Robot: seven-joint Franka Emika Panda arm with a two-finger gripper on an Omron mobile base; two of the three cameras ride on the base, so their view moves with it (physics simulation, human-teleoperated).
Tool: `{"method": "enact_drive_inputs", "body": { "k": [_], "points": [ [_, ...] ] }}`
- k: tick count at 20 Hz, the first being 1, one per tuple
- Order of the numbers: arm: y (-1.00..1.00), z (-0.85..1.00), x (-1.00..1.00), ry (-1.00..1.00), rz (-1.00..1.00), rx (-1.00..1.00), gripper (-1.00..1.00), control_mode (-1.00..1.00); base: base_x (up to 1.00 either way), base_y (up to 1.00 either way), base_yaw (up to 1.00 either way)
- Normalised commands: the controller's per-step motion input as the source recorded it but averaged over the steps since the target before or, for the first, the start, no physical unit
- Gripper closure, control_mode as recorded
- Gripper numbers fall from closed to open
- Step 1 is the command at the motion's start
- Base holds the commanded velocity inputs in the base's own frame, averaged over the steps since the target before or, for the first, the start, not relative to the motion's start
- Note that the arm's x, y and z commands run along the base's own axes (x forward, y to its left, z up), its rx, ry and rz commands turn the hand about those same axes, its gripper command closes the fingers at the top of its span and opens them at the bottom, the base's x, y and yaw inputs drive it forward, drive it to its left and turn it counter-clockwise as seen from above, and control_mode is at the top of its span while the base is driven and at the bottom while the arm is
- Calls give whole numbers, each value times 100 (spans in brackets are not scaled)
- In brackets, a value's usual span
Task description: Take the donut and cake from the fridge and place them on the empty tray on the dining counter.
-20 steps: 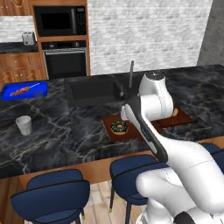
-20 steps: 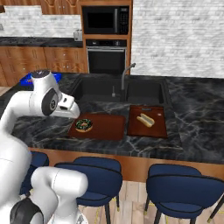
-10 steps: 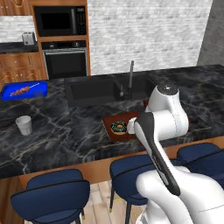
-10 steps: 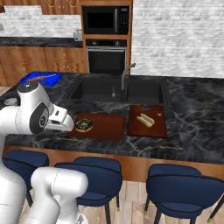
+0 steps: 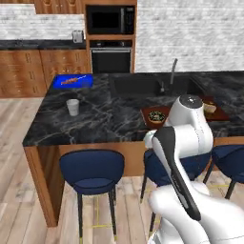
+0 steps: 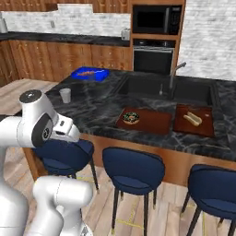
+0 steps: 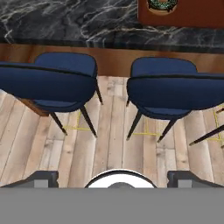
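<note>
The donut (image 5: 156,116) (image 6: 131,117) lies at the left end of the reddish-brown tray (image 5: 147,120) (image 6: 154,122) on the black marble dining counter (image 5: 105,116) (image 6: 94,108). In the hand view the donut (image 7: 162,4) and the tray (image 7: 197,15) sit at the top edge. My gripper (image 7: 114,178) is open and empty, held high over the wooden floor in front of the stools, well back from the counter edge. The folded arm (image 5: 188,131) hides the tray's right part in the left base view. The cake and the fridge are out of view.
A second wooden tray (image 6: 205,129) with a bun stands right of the first. The sink (image 6: 161,90) and faucet (image 6: 174,73) lie behind them. A blue rectangle (image 5: 72,81) and a cup (image 5: 72,106) are on the counter's left. Blue stools (image 7: 48,78) (image 7: 175,85) line its front.
Both base views have shifted back and to the left, so the base has moved. The arm has drawn away from the tray and folded back toward the base. The donut stays on the tray.
</note>
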Motion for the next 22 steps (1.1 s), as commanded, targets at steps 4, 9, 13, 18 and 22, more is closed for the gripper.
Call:
{"method": "enact_drive_inputs", "body": {
  "k": [4,9,13,18,22],
  "points": [
    [0,0,0,0,0,0,-100,100,-9,75,86],
    [0,0,0,0,0,0,-100,100,1,74,81],
    [0,0,0,0,0,0,-100,100,29,77,69],
    [0,0,0,0,0,0,-100,100,96,81,35],
    [0,0,0,0,0,0,-100,100,100,64,23]
  ]
}}
